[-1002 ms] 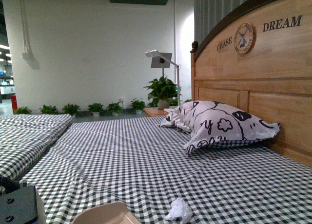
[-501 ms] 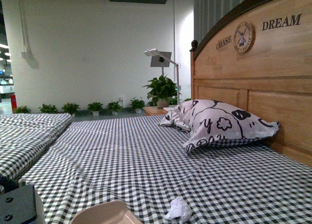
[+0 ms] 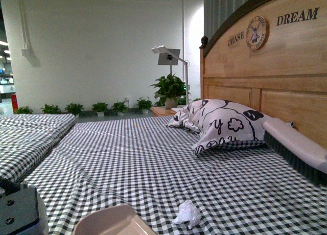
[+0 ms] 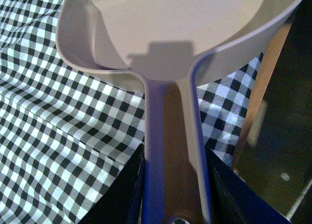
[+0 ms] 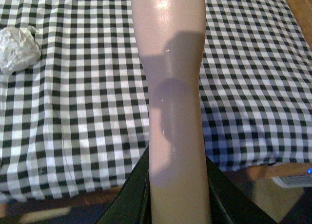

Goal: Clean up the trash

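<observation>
The trash [image 3: 187, 213] is a small whitish crumpled wad lying on the checked bedsheet near the front edge; it also shows as a wad [image 5: 17, 47] in the right wrist view. My left gripper [image 4: 173, 185] is shut on the handle of the pale pink dustpan [image 4: 180, 24], whose pan [image 3: 110, 222] rests low on the sheet just left of the trash. My right gripper [image 5: 178, 190] is shut on the brush handle [image 5: 170, 87]. The brush head [image 3: 299, 148], pale with dark bristles, hangs over the bed to the right of the trash, apart from it.
A white pillow with black doodles [image 3: 227, 125] leans against the wooden headboard [image 3: 276, 66] at the right. A folded checked quilt [image 3: 25, 138] lies at the left. A lamp [image 3: 168, 59] and a potted plant [image 3: 168, 89] stand beyond the bed.
The brush head has come into the front view from the right, over the bed. The dustpan has edged slightly further in. The trash has not moved.
</observation>
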Tool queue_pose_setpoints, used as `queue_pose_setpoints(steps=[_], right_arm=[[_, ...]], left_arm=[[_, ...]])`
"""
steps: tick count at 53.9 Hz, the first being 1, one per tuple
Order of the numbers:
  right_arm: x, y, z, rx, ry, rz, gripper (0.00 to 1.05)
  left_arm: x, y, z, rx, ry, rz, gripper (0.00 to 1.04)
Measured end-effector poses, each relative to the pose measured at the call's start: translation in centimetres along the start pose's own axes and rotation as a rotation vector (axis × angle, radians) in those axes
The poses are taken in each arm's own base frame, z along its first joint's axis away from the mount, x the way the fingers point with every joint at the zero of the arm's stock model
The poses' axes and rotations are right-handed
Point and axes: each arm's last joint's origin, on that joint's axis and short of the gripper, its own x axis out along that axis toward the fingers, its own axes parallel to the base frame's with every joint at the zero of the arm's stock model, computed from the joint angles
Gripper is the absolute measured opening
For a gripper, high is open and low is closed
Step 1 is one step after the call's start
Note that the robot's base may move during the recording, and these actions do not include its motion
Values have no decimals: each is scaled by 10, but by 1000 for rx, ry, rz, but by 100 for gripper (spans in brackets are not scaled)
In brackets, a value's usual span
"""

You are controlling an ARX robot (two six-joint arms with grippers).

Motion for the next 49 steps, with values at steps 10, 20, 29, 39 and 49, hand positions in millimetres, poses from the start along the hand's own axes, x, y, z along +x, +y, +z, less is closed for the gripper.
queue_pose_setpoints(steps=[10, 20, 29, 39, 49], right_arm=[[34, 8, -5, -7, 50, 13, 20], [61, 12, -15, -6, 94, 34, 20], [78, 16, -18, -6, 99, 58, 20], [96, 25, -29, -23, 126, 74, 20], [107, 40, -43, -52, 167, 102, 20]], left_arm=[[0, 0, 0, 0, 0, 0, 29], [0, 0, 0, 0, 0, 0, 29], [0, 0, 0, 0, 0, 0, 29], [0, 0, 0, 0, 0, 0, 29], [0, 0, 0, 0, 0, 0, 29]])
